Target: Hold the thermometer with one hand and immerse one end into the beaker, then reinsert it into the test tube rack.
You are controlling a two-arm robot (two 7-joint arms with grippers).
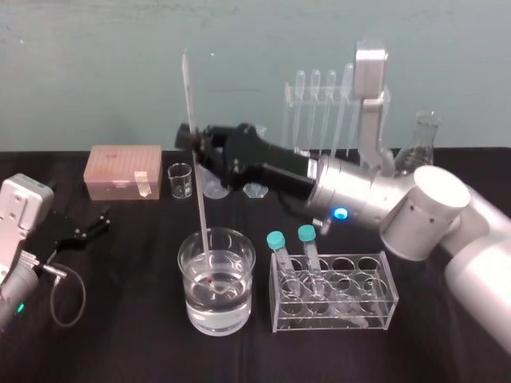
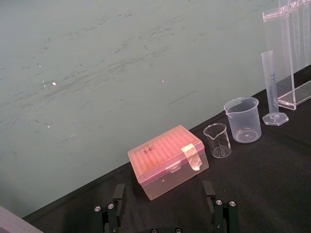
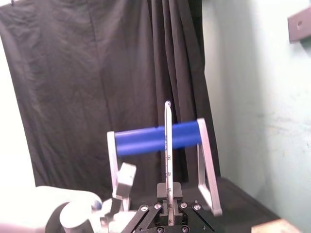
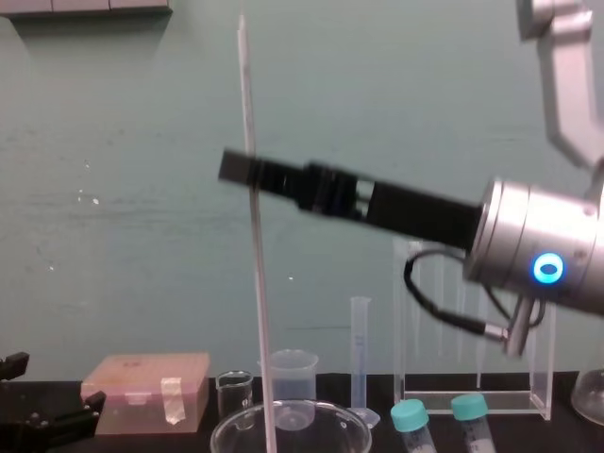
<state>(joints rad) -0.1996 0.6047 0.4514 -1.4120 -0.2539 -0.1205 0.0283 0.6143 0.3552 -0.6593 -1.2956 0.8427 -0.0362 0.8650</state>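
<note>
The right gripper [image 1: 195, 142] pinches the thermometer [image 1: 201, 211] above its middle. The rod leans slightly, its lower end sunk in the beaker [image 1: 248, 257] near the worktop's front edge. The test tube rack [image 4: 510, 404] stands beside the beaker, right of centre. The left gripper [image 1: 93, 225] lies spread wide at the left edge. A slip in that narrow pinch could drop the glass tip onto the beaker's floor, and a crooked lift could catch its rim. No writing is legible.
</note>
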